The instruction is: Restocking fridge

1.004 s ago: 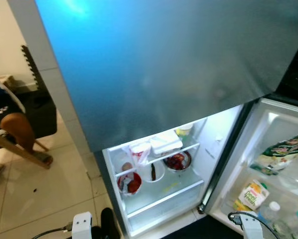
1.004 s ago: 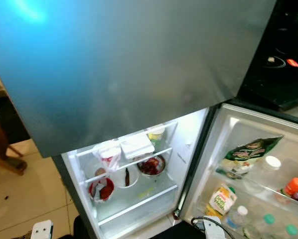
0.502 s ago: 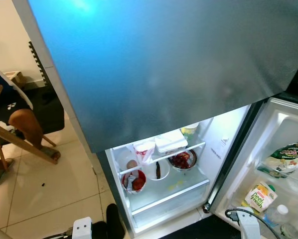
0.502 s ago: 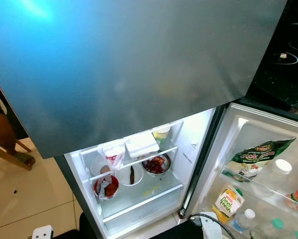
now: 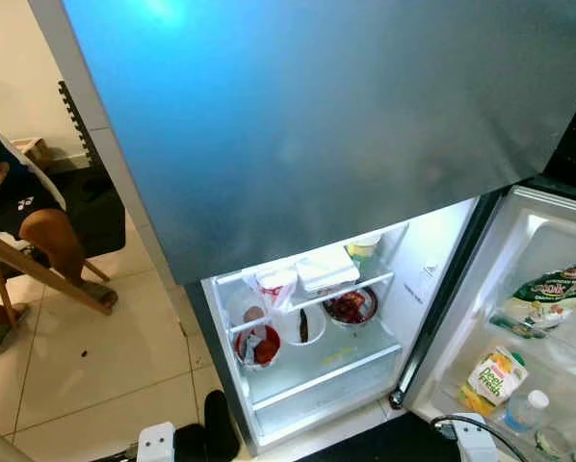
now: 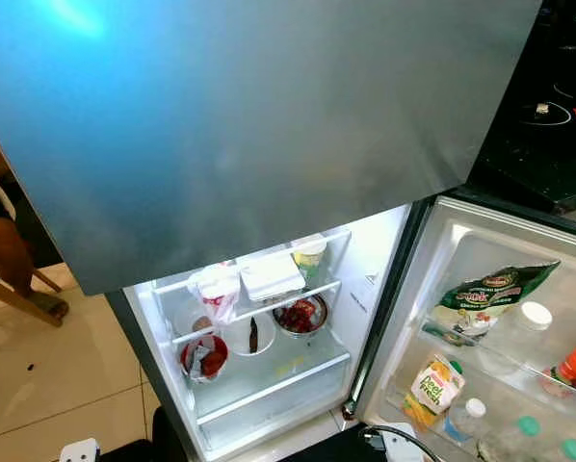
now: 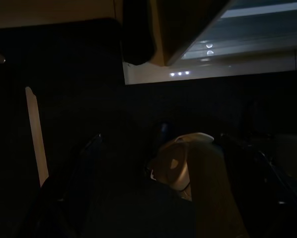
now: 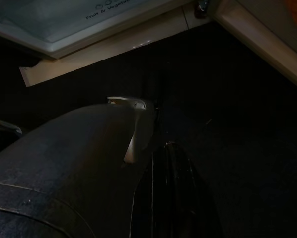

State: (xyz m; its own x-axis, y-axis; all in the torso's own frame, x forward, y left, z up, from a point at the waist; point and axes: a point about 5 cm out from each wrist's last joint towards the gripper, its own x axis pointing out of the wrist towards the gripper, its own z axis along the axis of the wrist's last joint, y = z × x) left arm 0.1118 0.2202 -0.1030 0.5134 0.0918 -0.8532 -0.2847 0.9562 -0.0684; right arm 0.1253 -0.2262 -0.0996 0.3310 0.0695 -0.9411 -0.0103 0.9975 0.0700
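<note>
We stood facing the fridge (image 5: 317, 144) | lower door (image 6: 490, 318) open so shelves could be reached | bowls (image 5: 351, 306) on lowest shelf | cannot tell either claw's state, arms hung low

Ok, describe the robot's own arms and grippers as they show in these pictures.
Little of them shows. At the bottom of the head views, the left arm ends in a white boxy block with a dark cable trailing off it, and the right arm in a similar white block with a black cable looping over it. The wrist views are very dark: the right gripper reads as rounded black casing with a pale metal bracket.
</note>
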